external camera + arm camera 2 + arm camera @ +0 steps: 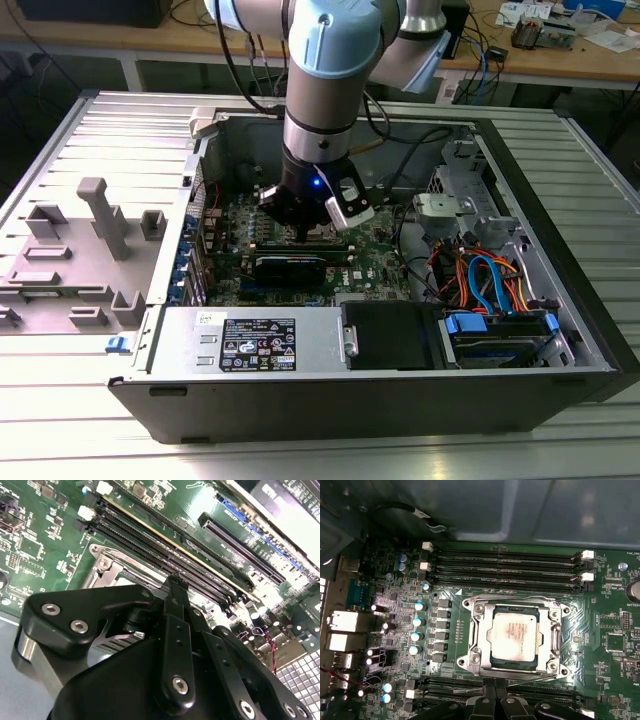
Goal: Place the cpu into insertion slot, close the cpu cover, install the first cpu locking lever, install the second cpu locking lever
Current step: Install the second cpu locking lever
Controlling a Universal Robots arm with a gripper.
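First wrist view — pincer (495, 700) beside cpu cover (516, 602)

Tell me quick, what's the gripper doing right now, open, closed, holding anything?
Gripper: fingers closed together, holding nothing, poised at the edge of the cpu cover, which is already down over the cpu.
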